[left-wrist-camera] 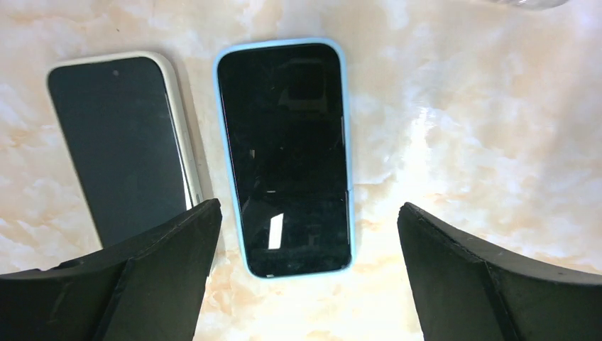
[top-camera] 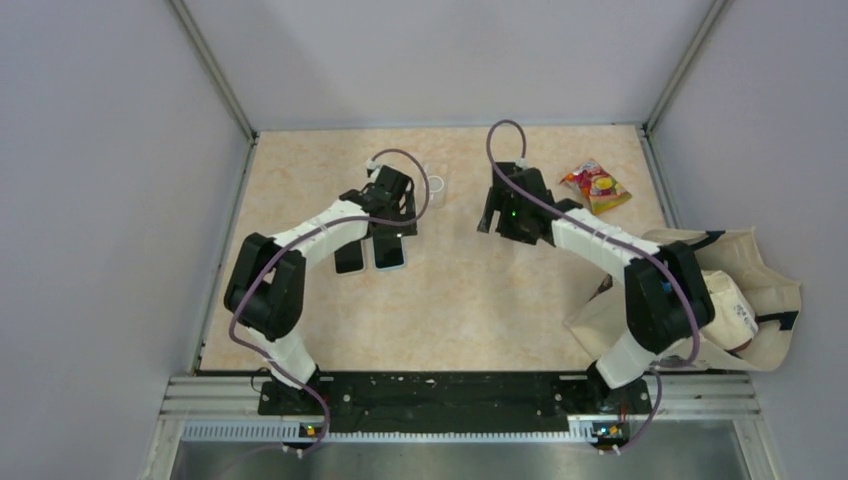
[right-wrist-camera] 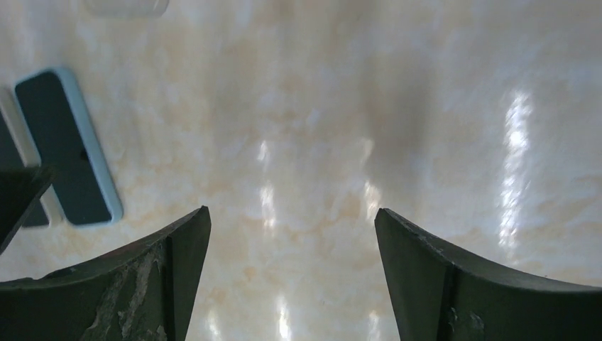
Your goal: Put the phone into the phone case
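Observation:
A black phone sits face up inside a light blue case [left-wrist-camera: 284, 156] on the marbled table; it also shows in the top view [top-camera: 390, 254] and the right wrist view [right-wrist-camera: 67, 145]. To its left lies a second flat slab with a cream rim and a matte dark face [left-wrist-camera: 117, 142]; I cannot tell whether it is a phone or an empty case. My left gripper [left-wrist-camera: 309, 208] is open and empty, hovering over the blue case. My right gripper [right-wrist-camera: 291, 212] is open and empty over bare table to the right [top-camera: 500, 225].
A small clear object [top-camera: 436, 186] sits just behind the left gripper. A red and yellow snack packet [top-camera: 597, 185] lies at the back right. A cream tote bag [top-camera: 745, 300] spills over the table's right edge. Grey walls enclose the table.

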`<state>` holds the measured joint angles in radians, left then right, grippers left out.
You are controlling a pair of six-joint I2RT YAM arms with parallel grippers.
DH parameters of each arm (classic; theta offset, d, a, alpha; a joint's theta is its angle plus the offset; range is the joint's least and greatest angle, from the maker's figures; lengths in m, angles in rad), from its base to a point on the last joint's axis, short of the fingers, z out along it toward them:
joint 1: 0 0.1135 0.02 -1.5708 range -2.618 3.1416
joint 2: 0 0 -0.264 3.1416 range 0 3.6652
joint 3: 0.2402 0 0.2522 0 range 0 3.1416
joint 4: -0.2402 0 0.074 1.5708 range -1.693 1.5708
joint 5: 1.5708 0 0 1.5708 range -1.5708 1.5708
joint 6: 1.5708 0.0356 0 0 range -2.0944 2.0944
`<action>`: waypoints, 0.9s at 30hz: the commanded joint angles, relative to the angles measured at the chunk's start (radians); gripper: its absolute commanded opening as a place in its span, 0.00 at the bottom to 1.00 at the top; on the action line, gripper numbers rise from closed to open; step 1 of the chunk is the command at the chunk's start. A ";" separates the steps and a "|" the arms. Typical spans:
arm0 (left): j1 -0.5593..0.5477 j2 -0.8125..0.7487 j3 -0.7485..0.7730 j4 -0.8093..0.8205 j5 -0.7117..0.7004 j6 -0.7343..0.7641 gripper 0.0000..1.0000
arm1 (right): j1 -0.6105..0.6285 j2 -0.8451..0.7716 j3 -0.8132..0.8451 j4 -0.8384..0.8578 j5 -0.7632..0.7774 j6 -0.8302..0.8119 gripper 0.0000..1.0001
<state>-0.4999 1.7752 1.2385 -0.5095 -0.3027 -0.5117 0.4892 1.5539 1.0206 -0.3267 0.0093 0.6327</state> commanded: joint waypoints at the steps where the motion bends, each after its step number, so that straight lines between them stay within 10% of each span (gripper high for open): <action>1: 0.004 -0.148 0.027 -0.024 0.035 -0.023 0.99 | -0.099 0.148 0.174 0.019 0.116 -0.060 0.86; 14: 0.004 -0.374 -0.020 -0.079 0.251 -0.010 0.99 | -0.130 0.649 0.771 -0.194 0.339 -0.296 0.93; 27: 0.004 -0.370 -0.026 -0.033 0.244 -0.002 0.95 | -0.161 0.759 0.833 -0.249 0.191 -0.330 0.88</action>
<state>-0.4992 1.4139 1.2152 -0.5835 -0.0597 -0.5209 0.3523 2.2864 1.8393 -0.5426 0.2596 0.3069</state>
